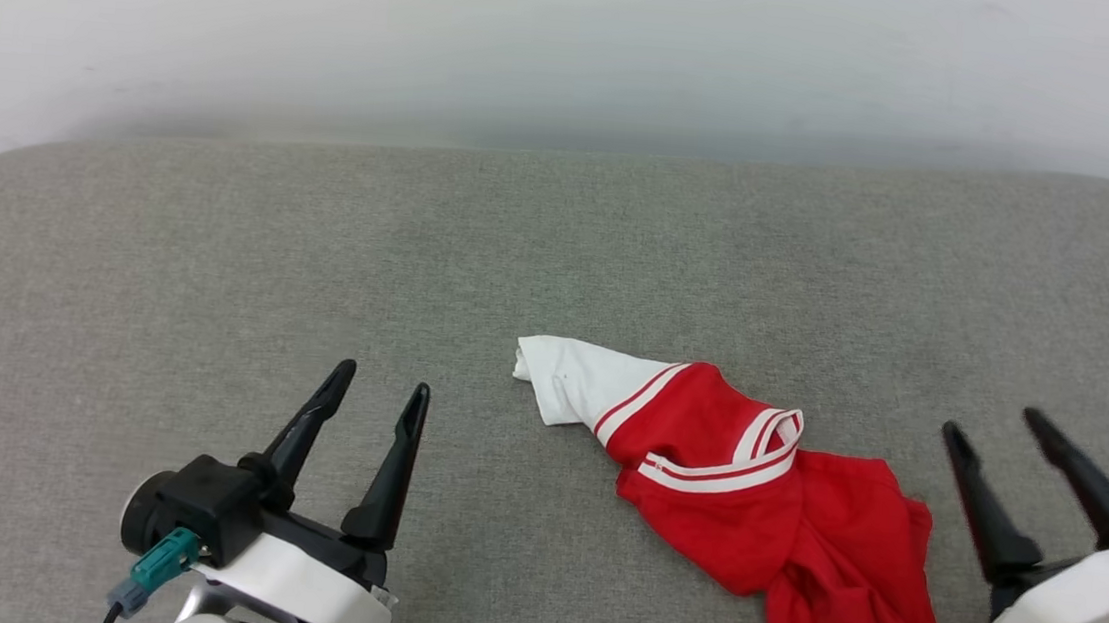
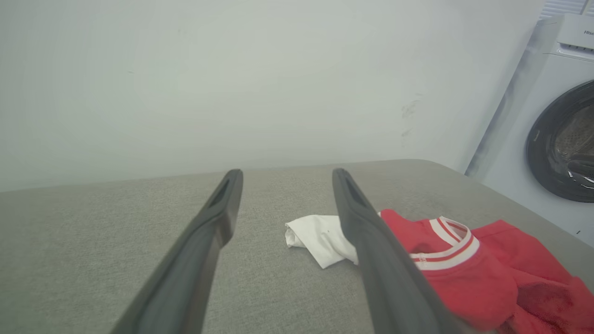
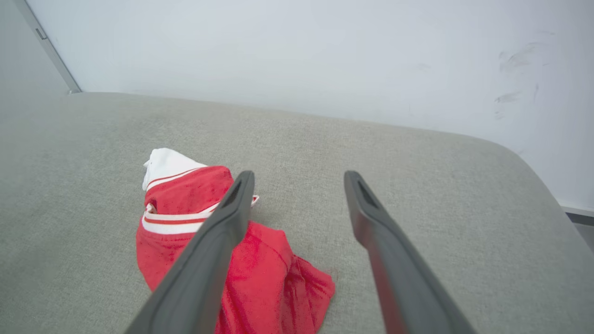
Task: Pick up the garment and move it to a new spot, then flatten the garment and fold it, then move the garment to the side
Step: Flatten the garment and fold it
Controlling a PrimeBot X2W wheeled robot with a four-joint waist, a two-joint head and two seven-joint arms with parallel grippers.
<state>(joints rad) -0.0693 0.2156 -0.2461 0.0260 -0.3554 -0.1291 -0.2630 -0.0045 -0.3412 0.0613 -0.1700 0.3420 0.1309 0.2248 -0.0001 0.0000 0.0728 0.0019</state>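
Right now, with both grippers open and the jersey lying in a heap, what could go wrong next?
1. The garment is bunched with its layers overlapping. A pinch may catch several layers, so it would not spread flat.
2. The white sleeve is crumpled at its end and may stay twisted through the fold.
3. The heap lies nearer the right gripper than the left gripper, so an uneven grab could drag it sideways.

1 shirt (image 1: 760, 490). 2 grippers: left gripper (image 1: 379, 389), right gripper (image 1: 991, 422). 2 dark fingers (image 1: 391, 478) each, 4 total. 1 grey padded surface (image 1: 218, 252). 1 washing machine (image 2: 552, 139). 1 teal plug (image 1: 159, 560).
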